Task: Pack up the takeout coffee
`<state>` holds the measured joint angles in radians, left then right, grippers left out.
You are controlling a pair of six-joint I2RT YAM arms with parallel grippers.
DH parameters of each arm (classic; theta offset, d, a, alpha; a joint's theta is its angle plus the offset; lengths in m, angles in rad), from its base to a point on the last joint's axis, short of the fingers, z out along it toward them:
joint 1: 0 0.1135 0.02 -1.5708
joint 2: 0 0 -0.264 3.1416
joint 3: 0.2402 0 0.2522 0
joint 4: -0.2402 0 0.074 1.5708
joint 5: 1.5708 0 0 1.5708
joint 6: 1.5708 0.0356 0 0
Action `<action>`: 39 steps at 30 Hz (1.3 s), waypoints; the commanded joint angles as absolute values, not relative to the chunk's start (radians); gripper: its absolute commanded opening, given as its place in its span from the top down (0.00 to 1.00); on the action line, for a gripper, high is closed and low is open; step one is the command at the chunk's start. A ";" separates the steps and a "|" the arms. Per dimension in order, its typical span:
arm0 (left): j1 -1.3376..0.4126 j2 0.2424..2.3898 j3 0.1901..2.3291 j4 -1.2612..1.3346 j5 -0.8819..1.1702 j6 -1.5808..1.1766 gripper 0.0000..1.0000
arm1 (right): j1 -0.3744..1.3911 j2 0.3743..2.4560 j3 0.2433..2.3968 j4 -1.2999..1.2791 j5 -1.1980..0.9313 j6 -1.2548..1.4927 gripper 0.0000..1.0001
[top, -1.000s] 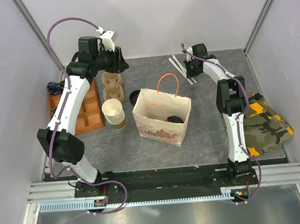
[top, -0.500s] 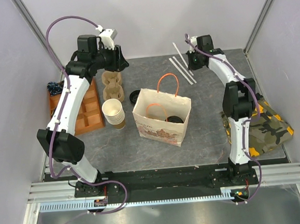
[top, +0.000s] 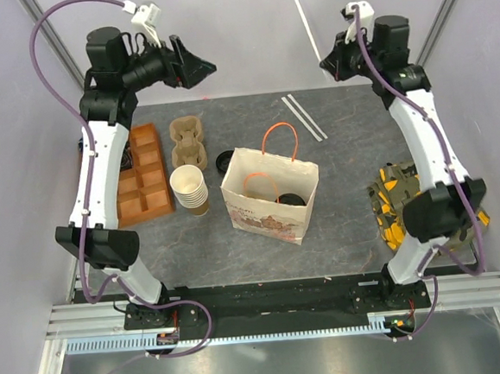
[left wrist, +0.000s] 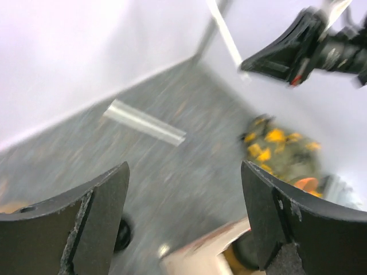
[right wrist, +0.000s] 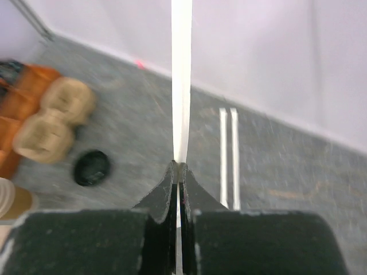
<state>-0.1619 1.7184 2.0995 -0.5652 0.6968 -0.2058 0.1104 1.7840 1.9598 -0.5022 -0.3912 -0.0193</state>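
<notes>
right gripper pinches a white straw projecting beyond its tips, presumably bag-bound. left gripper spread, empty; paper bag with takeout coffee below both.

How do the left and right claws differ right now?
The left claw is open wide; the right claw is shut. The left claw holds nothing; the right claw pinches a white straw that sticks up crosswise from its tips. What they share: both are raised high above the table, on opposite sides of the paper bag.
</notes>
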 commanded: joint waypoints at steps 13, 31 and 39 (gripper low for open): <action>-0.169 1.497 1.755 0.495 1.058 -1.057 0.15 | 0.549 1.336 1.761 -0.387 -0.376 -0.002 1.00; -0.169 1.345 1.638 0.383 0.934 -0.948 0.52 | 0.785 1.310 1.704 -0.399 -0.278 -0.034 1.00; -0.170 1.321 1.632 0.341 0.957 -0.898 0.98 | 0.793 1.313 1.713 -0.417 -0.258 -0.043 0.73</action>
